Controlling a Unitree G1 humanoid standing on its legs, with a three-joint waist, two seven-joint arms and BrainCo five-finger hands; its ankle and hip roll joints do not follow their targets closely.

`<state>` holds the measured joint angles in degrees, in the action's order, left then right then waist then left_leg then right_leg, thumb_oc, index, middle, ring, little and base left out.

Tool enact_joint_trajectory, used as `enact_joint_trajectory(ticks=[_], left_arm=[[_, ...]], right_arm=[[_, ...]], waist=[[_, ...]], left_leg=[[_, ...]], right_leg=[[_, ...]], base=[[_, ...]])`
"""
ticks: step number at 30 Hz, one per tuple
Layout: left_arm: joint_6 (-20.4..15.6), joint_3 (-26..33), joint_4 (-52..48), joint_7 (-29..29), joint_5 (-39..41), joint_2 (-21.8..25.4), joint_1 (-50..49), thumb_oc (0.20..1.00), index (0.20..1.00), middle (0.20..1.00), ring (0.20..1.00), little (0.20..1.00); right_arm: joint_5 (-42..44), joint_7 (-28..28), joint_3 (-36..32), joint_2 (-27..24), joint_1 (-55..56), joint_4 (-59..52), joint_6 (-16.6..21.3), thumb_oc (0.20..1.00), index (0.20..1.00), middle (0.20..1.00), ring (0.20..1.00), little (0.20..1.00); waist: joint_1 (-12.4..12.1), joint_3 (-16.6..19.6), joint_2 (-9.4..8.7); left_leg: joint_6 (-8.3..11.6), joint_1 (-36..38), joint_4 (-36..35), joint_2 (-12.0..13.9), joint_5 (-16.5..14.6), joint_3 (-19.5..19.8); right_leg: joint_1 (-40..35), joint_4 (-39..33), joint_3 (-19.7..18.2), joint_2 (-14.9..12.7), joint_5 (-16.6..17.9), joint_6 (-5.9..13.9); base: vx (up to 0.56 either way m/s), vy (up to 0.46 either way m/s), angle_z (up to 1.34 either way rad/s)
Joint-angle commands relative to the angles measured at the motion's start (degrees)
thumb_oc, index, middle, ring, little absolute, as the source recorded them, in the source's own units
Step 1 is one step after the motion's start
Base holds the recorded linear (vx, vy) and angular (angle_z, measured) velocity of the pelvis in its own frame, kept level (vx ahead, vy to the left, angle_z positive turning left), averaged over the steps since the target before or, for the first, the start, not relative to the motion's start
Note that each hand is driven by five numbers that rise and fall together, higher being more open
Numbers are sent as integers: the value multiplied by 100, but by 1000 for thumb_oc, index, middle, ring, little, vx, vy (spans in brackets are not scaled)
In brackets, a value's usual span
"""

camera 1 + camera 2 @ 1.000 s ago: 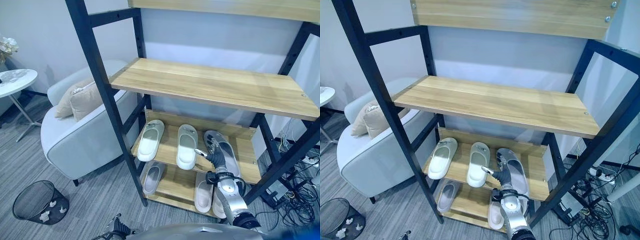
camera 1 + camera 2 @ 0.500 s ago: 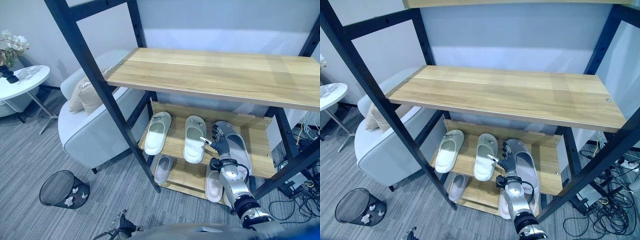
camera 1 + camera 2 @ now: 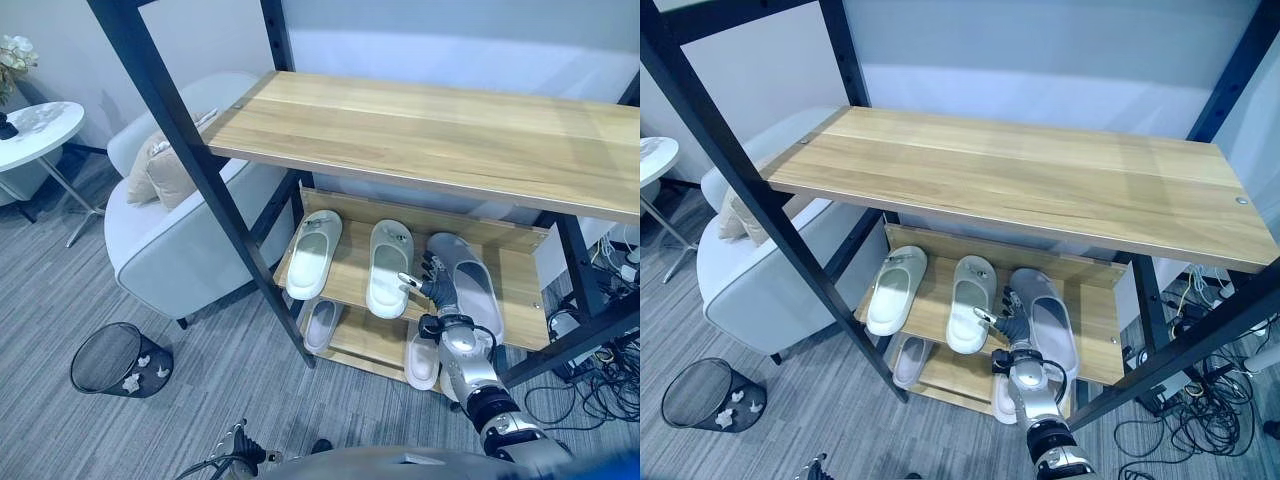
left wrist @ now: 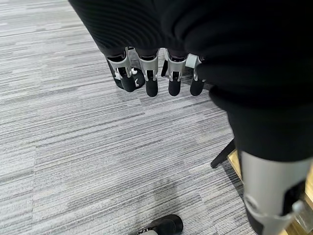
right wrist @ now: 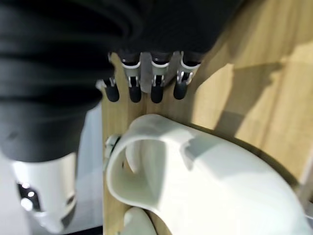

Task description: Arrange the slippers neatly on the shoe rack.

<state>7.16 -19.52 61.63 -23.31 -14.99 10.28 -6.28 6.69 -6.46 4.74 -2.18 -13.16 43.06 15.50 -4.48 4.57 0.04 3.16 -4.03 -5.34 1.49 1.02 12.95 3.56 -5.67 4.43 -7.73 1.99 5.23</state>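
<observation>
Resting beside the grey slipper (image 3: 468, 285) on the shoe rack (image 3: 520, 330), the right hand (image 3: 437, 290) has fingers (image 5: 155, 93) relaxed, gripping nothing — two white slippers (image 3: 350, 262) sit alongside, more below; only straightening seems left. Left hand (image 4: 161, 73) hangs open.

no readable text, no labels, no numbers, no signs on any surface in view

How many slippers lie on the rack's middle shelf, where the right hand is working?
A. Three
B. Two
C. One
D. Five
A: two white slippers lie side by side, and a grey slipper sits right of them, beside the right hand.
</observation>
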Motion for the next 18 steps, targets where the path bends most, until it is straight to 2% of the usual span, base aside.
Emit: enact_joint_trajectory(ticks=[1, 10, 16, 17, 18], left_arm=[[154, -237, 54, 366, -137, -979, -79, 1000, 1000, 1000, 1000, 1000], [222, -133, -112, 420, -138, -942, -168, 1000, 1000, 1000, 1000, 1000], [583, -59, -639, 609, -169, -849, -284, 1000, 1000, 1000, 1000, 1000], [443, 135, -324, 644, -144, -763, -108, 1000, 1000, 1000, 1000, 1000], [71, 83, 95, 383, -123, -830, -40, 1000, 1000, 1000, 1000, 1000]], right_arm=[[188, 235, -277, 35, -70, -262, 115, 1000, 1000, 1000, 1000, 1000], [198, 379, -137, 222, -53, -166, 115, 1000, 1000, 1000, 1000, 1000], [174, 415, -114, 192, -113, -271, 26, 1000, 1000, 1000, 1000, 1000], [140, 482, -27, 203, -45, -431, -36, 1000, 1000, 1000, 1000, 1000], [79, 409, -5, 274, -77, -505, -196, 1000, 1000, 1000, 1000, 1000]], waist=[[-229, 58, -36], [-277, 62, -76], [-316, 50, -98], [-260, 48, -109], [-225, 53, -142]], left_leg=[[-321, -191, 34, -301, 347, 123], [-341, -186, 34, -309, 341, 162], [-341, -207, 34, -322, 344, 178], [-338, -201, 34, -318, 336, 164], [-339, -199, 34, -320, 328, 158]], right_leg=[[-193, 67, 340, -102, -32, 34], [-223, 67, 376, -115, -49, 35], [-227, 67, 400, -129, -59, 45], [-227, 67, 387, -127, -54, 44], [-232, 67, 381, -134, -45, 42]], base=[[0, 0, 0], [7, 13, 2], [-1, 18, 1], [0, 0, 0], [0, 0, 0]])
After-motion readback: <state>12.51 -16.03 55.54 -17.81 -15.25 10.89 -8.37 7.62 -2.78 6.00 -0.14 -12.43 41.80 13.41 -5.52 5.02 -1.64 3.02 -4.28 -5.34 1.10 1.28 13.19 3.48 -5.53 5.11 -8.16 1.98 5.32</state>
